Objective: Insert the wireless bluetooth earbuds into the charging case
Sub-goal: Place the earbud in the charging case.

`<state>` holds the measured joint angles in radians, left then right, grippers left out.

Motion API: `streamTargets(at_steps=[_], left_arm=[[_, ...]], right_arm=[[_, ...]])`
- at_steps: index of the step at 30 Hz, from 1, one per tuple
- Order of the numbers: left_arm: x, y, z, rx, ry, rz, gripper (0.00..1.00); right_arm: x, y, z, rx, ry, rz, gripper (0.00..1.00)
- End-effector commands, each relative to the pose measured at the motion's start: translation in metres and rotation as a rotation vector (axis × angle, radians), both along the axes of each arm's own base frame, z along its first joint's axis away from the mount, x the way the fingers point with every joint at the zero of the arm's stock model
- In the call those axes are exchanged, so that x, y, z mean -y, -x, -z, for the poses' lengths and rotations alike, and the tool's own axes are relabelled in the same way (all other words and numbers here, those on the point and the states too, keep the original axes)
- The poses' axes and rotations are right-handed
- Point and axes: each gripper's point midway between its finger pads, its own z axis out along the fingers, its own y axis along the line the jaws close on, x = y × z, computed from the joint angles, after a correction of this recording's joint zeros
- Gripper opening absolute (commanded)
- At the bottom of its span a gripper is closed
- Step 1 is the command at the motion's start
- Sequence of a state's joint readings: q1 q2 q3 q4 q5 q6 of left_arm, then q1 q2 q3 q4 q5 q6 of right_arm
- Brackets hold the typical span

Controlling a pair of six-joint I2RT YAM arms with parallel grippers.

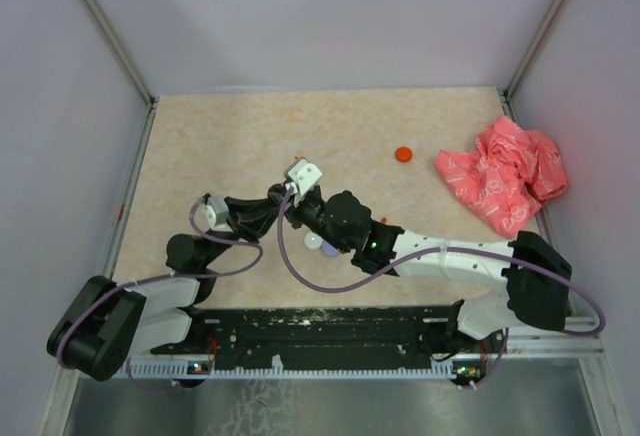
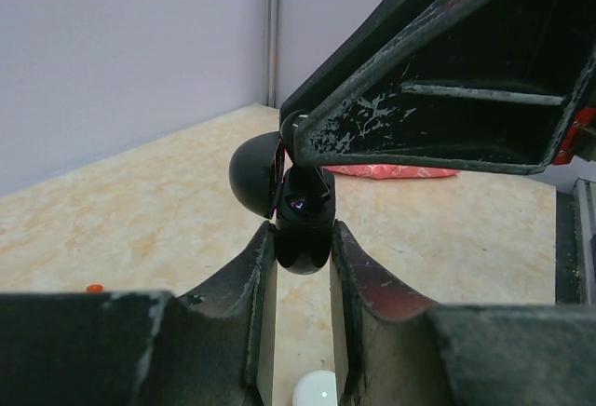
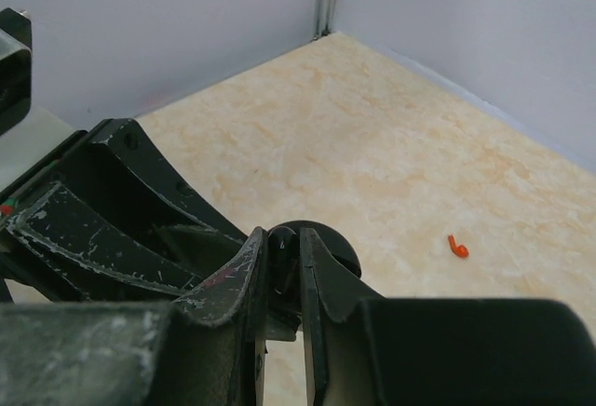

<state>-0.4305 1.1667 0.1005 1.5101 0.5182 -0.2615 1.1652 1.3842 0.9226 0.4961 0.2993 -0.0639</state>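
My left gripper (image 2: 304, 243) is clamped on the charging case (image 2: 300, 210), a small glossy black shell, rounded like a pebble, with its domed lid standing open to one side. My scuffed black fingers (image 2: 253, 280) press its lower half from both sides with only the case's width between them, and they hold it off the table (image 3: 391, 145), a smooth sheet with a beige marbled pattern. My right gripper (image 3: 286, 259) meets the case at its open top. Its fingers are all but together, and their paint-chipped tips touch the case near the hinge. Something dark sits in the narrow slit between them, but I cannot tell whether it is a bud or just the case behind. The red earbud (image 3: 456, 247), a tiny hooked, stemmed bit, lies on the table beyond the case, well apart from it and from both grippers. Only the right wrist view shows its bent shape; in the left wrist view it is a mere red speck. The left wrist view shows the case's gloss and open lid, and a white round piece (image 2: 315, 389) on the table just below the case. The top view shows only part of the case between my two grippers, yet it alone shows the flat red disc (image 1: 403, 154) and the whole crinkled pink-red bag (image 1: 505, 174). Both lie to the right of the case, the bag farther off.
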Motion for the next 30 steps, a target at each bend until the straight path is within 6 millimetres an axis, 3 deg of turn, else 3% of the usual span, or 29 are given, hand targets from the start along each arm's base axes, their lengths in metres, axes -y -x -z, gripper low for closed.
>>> streamTargets(at_steps=[1, 16, 30], left_arm=[[-0.005, 0.017, -0.048, 0.180, 0.091, 0.016, 0.00], [-0.008, 0.021, -0.059, 0.146, 0.142, 0.028, 0.00], [-0.016, 0.010, -0.060, 0.071, 0.171, -0.036, 0.00]], right_arm=[[-0.002, 0.001, -0.020, 0.033, -0.073, 0.010, 0.06], [-0.001, 0.006, -0.017, 0.049, -0.057, 0.004, 0.05], [0.004, 0.011, -0.018, 0.081, -0.043, -0.005, 0.05]])
